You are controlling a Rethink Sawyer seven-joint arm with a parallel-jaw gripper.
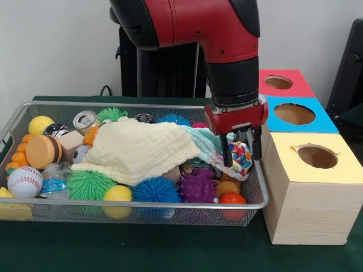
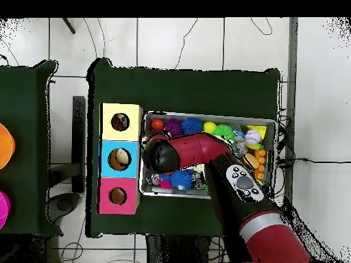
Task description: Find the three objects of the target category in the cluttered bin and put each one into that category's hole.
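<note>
- Open around a small bundle of bright cloth (image 1: 240, 157), the gripper (image 1: 240, 153) hangs at the end of the bin (image 1: 256, 187) that is next to the boxes, low over the other things there.
- Its two dark fingers (image 1: 228, 152) are wide apart, with the cloth between them.
- The cloth has spots of red, yellow and blue on white, and it looks soft and bunched up.
- It is not in any hole yet. The yellow box (image 1: 311, 190) with its round hole (image 1: 317, 156) stands just beside the bin, with the blue box (image 1: 295, 114) and the red box (image 1: 278, 83) behind it.
- The holes look brown inside from the front, but from above things can be seen in the yellow and blue boxes already.
- If cloth is the kind to find, more may be left: a big cream knitted cloth (image 1: 139, 148) lies across the middle of the bin, and a pale green cloth (image 1: 205, 140) peeks out beside it.
- Balls, spiky toys and cans fill the rest of the bin.
- Seen from above, the red arm (image 2: 206, 152) covers the gripper and much of the bin.
</note>
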